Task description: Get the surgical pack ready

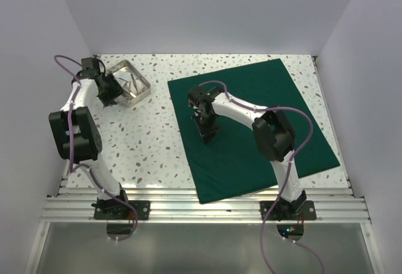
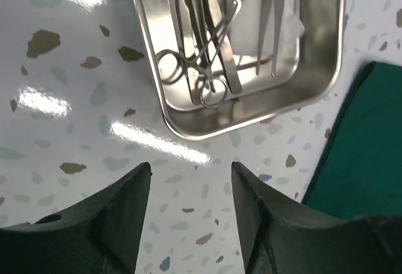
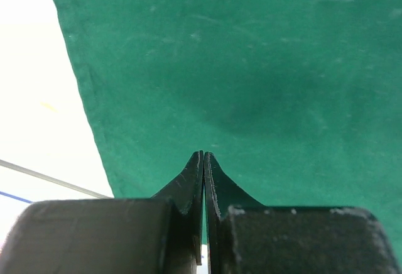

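Drape, dark green, the surgical pack [image 1: 242, 167], lies flat and unfolded on the speckled table [image 1: 144, 142], right of centre in the top view and slightly askew. Steel tray [image 2: 321, 66] sits in the upper left of the top view, apart from the pack's edge. It holds ring-handled instruments [image 2: 202, 66], tweezers [image 2: 267, 29] and white gauze [image 2: 293, 26]. Right gripper [image 3: 204, 156] points down over the pack's left part, fingers pressed together; contact with the fabric cannot be told. Right arm reaches forward and leftward, elbow raised. Left gripper [image 2: 191, 170] hangs above the table just beside the tray's near corner, fingers spread apart.
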Controlling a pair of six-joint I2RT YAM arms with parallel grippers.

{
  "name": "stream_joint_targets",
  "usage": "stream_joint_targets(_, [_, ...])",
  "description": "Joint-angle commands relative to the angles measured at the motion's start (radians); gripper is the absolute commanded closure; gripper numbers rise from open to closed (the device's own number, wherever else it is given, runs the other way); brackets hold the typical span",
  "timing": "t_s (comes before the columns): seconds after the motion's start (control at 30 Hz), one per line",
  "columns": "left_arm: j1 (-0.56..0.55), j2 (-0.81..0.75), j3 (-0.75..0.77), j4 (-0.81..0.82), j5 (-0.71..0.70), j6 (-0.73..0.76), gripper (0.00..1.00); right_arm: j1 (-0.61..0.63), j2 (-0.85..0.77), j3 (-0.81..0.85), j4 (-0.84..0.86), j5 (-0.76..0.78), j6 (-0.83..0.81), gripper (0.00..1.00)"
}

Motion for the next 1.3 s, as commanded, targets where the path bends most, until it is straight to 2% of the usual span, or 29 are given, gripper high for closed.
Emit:
stream_joint_targets(0.0, [0.03, 0.09, 0.121, -0.029, -0.073, 0.022, 0.42, -0.009, -0.093, 0.004, 0.007, 0.043, 0.013, 1.0])
stream_joint_targets(0.17, [0.037, 0.269, 0.307, -0.082, -0.076, 0.016, 0.43, -0.03, -0.187, -0.103, 0.022, 0.078, 0.01, 1.0])
stream_joint_targets(0.3, [0.036, 0.346, 0.363, -0.063, -0.046, -0.009, 0.47, -0.072, -0.264, -0.201, 0.033, 0.084, 0.013, 1.0])
stream_joint_targets(0.57, [0.034, 0.437, 0.444, -0.069, -0.027, -0.014, 0.67, -0.168, -0.367, -0.278, 0.039, 0.101, -0.007, 1.0])
stream_joint_targets(0.63, [0.036, 0.432, 0.444, -0.071, -0.032, -0.014, 0.71, -0.188, -0.376, -0.288, 0.036, 0.101, -0.016, 1.0])
stream_joint_targets(0.73, [0.033, 0.415, 0.427, -0.074, -0.03, -0.006, 0.86, -0.198, -0.379, -0.286, 0.034, 0.104, -0.028, 1.0])
stream_joint_targets(0.9, [0.031, 0.362, 0.355, -0.068, -0.027, 0.014, 0.99, -0.21, -0.367, -0.265, 0.034, 0.103, -0.047, 1.0])
stream_joint_targets(1.27, [-0.018, 0.139, 0.231, -0.066, -0.033, 0.082, 1.0, -0.247, -0.353, -0.22, 0.028, 0.069, -0.074, 1.0])
